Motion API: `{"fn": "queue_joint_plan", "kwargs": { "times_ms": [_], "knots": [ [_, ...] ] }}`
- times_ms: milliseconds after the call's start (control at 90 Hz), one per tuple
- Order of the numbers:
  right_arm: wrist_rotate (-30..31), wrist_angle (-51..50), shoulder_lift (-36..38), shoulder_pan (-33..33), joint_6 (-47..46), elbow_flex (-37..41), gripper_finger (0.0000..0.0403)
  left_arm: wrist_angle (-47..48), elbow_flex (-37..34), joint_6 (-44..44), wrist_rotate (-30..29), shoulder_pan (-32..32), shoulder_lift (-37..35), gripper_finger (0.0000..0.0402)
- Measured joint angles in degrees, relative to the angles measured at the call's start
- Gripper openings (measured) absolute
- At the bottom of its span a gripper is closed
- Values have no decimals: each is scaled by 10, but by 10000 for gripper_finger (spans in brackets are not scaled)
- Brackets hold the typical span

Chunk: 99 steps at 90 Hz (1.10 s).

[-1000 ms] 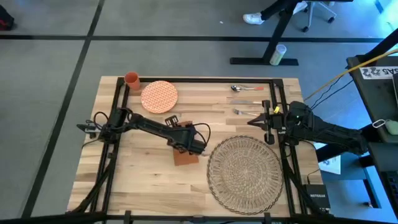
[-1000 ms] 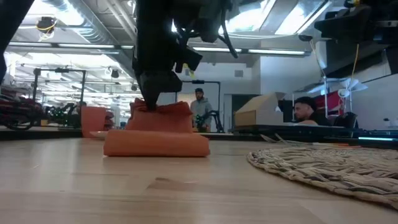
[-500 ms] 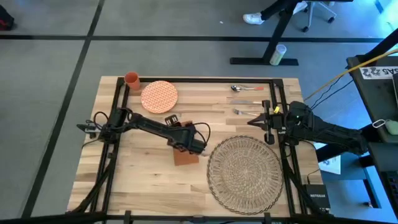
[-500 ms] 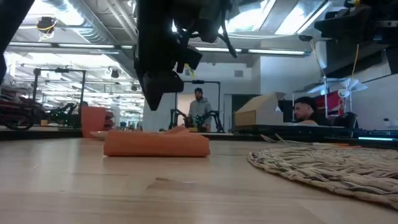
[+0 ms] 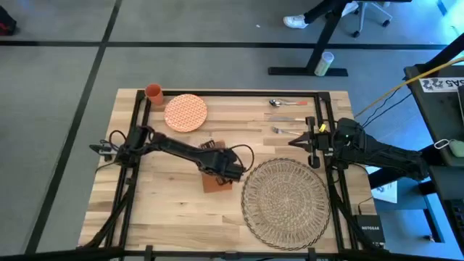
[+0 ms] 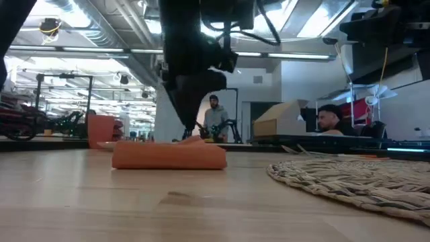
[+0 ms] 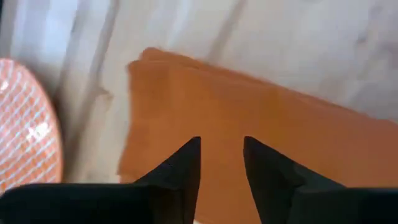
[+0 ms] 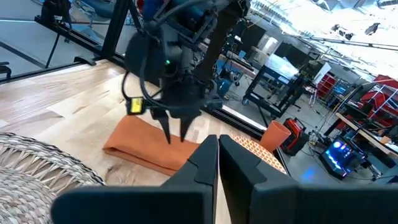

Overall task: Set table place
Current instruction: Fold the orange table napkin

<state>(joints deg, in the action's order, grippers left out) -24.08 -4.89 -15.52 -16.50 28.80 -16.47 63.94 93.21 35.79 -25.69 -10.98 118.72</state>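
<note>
The rust-orange napkin (image 5: 216,183) lies folded flat on the table (image 5: 167,210), left of the woven straw place (image 5: 284,201). My left gripper (image 5: 235,172) hangs just above the napkin's right end, fingers pointing down and slightly apart; in the left wrist view the napkin (image 7: 298,137) shows between the tips of my left gripper (image 7: 222,146). I see no touch in the low view, where my left gripper (image 6: 191,133) is just over the napkin (image 6: 168,154). My right gripper (image 5: 293,141) waits shut by the right rail and its wrist view shows my left gripper over the napkin.
An orange-patterned plate (image 5: 185,112) and an orange cup (image 5: 154,91) stand at the far left. A spoon (image 5: 286,103) and a fork (image 5: 286,131) lie at the far right. Black frame rails (image 5: 321,116) run along the table's sides. People show in the room behind.
My left gripper has let go of the pinched-up fold of the napkin and come down lower, just over it. The fold has dropped, so the napkin lies flat. The gripper has then moved a little toward the table's right edge, staying low over the napkin.
</note>
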Motion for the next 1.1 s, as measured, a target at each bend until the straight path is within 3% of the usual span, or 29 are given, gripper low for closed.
{"fn": "queue_joint_plan", "kwargs": {
  "times_ms": [100, 211, 411, 822, 1100],
  "knots": [
    [0, 0, 0, 0, 0, 0, 1, 1, 0, 1, 8, -2, 0, 16],
    [0, 0, 0, 0, 0, 0, 1, 1, 0, 3, 8, -1, 0, 3],
    [0, -5, 0, 0, 4, 0, 1, -1, -13, 9, 7, -2, 0, 0],
    [0, -18, 0, 0, 16, 0, 1, -67, -130, 54, 6, -20, 0, 0],
    [0, -17, 0, 0, 16, 0, 1, -8, -141, 87, 14, -56, -1, 0]
  ]
}}
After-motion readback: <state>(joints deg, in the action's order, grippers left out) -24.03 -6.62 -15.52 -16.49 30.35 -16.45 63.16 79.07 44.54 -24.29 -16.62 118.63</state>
